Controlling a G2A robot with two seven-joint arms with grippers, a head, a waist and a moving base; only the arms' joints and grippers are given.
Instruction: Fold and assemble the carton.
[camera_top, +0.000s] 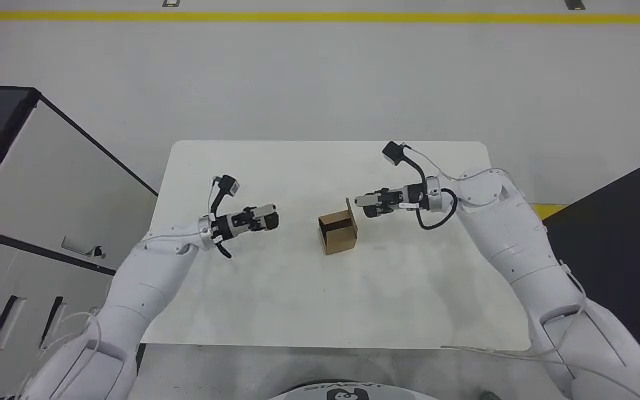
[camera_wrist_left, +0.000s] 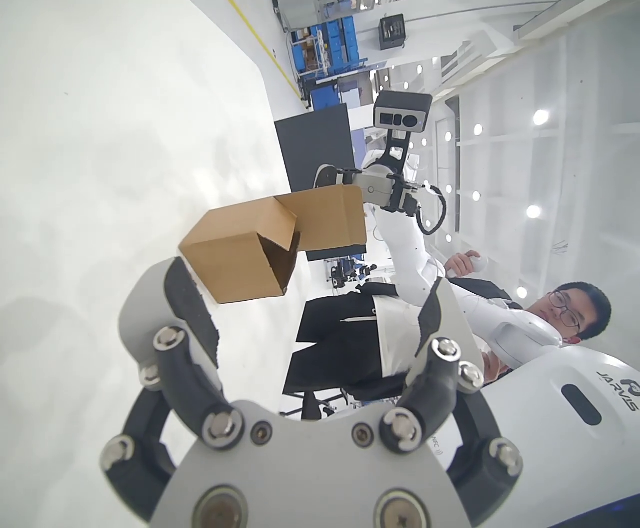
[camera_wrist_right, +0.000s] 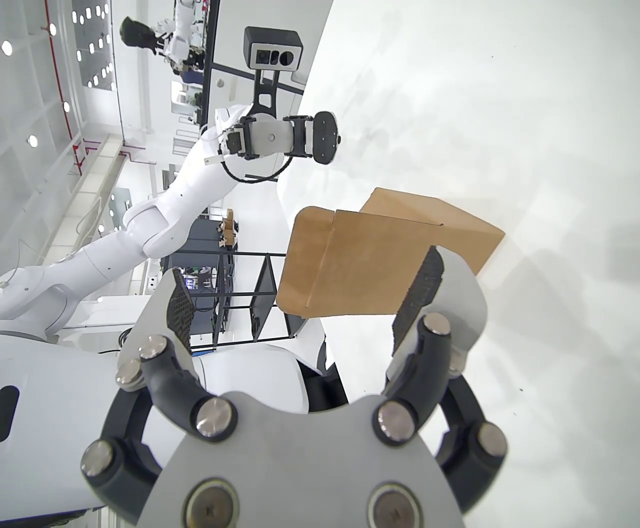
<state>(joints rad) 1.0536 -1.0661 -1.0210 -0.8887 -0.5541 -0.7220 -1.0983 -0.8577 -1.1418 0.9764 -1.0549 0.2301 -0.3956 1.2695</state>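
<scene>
A small brown carton (camera_top: 338, 232) stands near the middle of the white table (camera_top: 300, 300), with one flap raised on its right side. In the left wrist view the carton (camera_wrist_left: 235, 260) shows an open corner and an upright flap (camera_wrist_left: 325, 215). My left gripper (camera_top: 272, 216) is open, a short way left of the carton and apart from it; its fingers (camera_wrist_left: 192, 305) hold nothing. My right gripper (camera_top: 360, 203) is open, close to the raised flap (camera_wrist_right: 345, 265) on the carton's right, with the flap just beyond its fingers (camera_wrist_right: 422, 295).
A light grey cabinet (camera_top: 40, 180) stands off the table's left edge. A person sits behind the robot in the left wrist view, holding a controller (camera_wrist_left: 475, 262). Bare tabletop lies all around the carton.
</scene>
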